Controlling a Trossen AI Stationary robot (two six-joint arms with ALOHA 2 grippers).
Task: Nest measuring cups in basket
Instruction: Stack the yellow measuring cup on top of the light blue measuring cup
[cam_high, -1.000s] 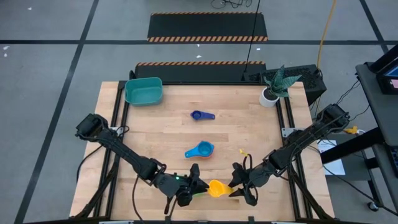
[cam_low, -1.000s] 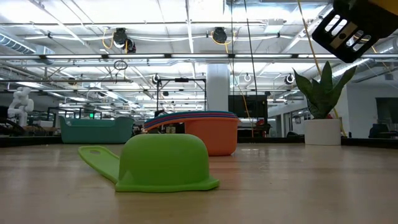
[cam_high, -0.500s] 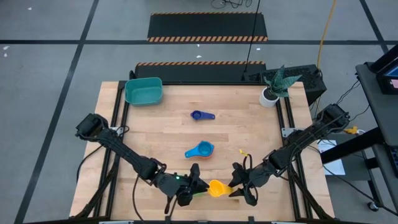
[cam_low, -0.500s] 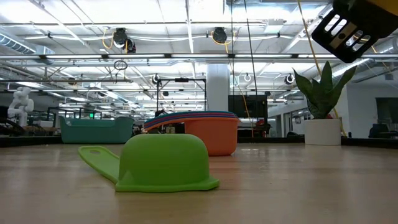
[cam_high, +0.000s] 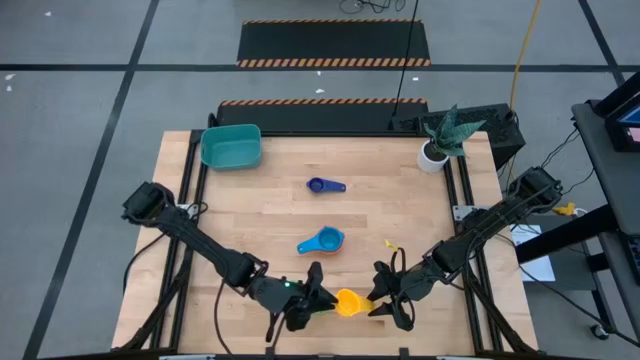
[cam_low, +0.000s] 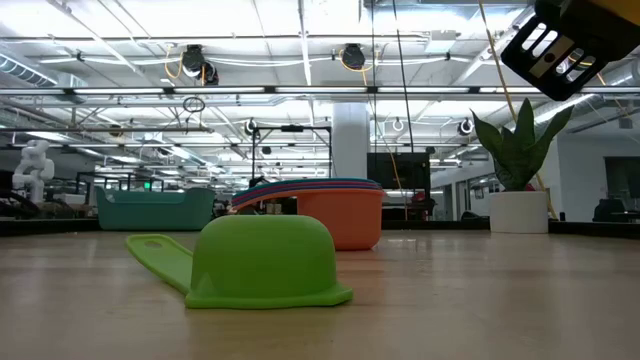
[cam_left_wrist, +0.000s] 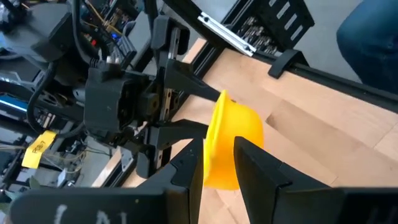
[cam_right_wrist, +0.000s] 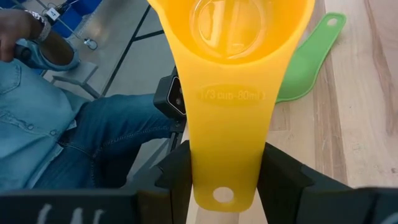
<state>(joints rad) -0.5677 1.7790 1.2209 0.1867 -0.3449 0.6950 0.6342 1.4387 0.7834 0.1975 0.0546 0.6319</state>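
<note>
On the wooden table we count two arms meeting at six o'clock. Both the left gripper and right gripper pinch one yellow cup. One green cup lies beneath. One dark blue cup sits centrally, one basket at eleven o'clock.

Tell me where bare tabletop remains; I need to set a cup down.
Bare wood lies between the basket and the plant pot, and along the left edge. Crowded: the near edge, where both pincers hold the yellow cup beside the green cup.
</note>
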